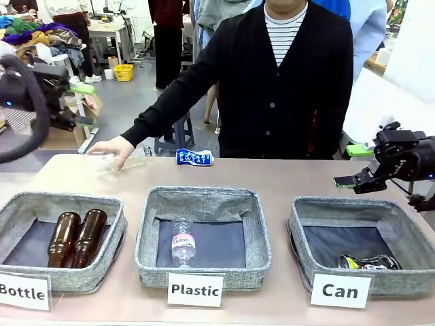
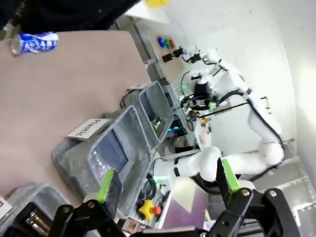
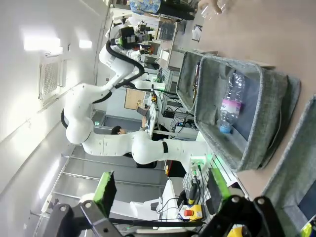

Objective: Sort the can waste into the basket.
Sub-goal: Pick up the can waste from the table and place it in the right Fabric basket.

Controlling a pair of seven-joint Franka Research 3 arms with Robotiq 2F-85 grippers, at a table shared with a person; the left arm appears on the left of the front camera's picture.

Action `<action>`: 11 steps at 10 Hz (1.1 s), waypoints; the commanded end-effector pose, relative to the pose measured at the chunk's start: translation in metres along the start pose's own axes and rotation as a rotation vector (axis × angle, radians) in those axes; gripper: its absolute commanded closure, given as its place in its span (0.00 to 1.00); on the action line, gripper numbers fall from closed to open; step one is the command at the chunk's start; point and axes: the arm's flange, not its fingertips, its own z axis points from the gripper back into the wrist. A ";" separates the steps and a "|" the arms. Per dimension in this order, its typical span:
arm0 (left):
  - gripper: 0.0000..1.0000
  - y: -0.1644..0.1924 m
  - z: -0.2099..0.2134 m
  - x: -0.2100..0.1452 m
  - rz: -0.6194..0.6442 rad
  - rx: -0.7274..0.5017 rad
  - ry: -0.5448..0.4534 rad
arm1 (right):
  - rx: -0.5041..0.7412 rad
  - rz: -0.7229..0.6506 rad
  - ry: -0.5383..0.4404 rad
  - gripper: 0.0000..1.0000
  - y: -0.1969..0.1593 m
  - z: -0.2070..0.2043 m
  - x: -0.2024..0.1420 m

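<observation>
I see the desk (image 1: pixel 285 173) evenly bright with faint shadows, a lamp (image 3: pixel 42 43) glaring white in the right wrist view, and both wrist views soft and bowed at the edges.

Tan table (image 1: pixel 292 178): Bottle basket (image 1: pixel 41 199), Plastic basket (image 1: pixel 204 195), Can basket (image 1: pixel 346 204), blue-white can (image 1: pixel 195 157), clear bottle (image 1: pixel 136 160).

Grey floor (image 1: pixel 129 109), dark stool (image 1: pixel 178 134), white wall (image 2: pixel 256 29)

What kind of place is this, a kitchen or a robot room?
Most likely a robot lab, not a kitchen. A white robot arm stands by the table, a Bottle basket, a Plastic basket and a Can basket wait for sorting, and a work table stands far behind the person.
</observation>
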 end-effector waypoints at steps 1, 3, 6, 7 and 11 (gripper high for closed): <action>0.00 0.007 0.098 -0.011 0.037 -0.068 -0.038 | 0.003 0.009 0.005 0.00 0.001 0.000 -0.001; 0.00 0.005 0.159 -0.069 -0.036 -0.094 -0.091 | 0.003 0.009 0.005 0.00 0.001 0.000 -0.001; 0.00 0.025 0.216 -0.123 -0.100 -0.056 -0.159 | 0.003 0.009 0.005 0.00 0.001 0.000 -0.001; 0.00 0.032 0.227 -0.134 -0.122 -0.082 -0.181 | 0.003 0.009 0.005 0.00 0.001 0.000 -0.001; 0.00 0.019 0.186 -0.104 -0.148 -0.044 -0.042 | 0.003 0.009 0.005 0.00 0.001 0.000 -0.001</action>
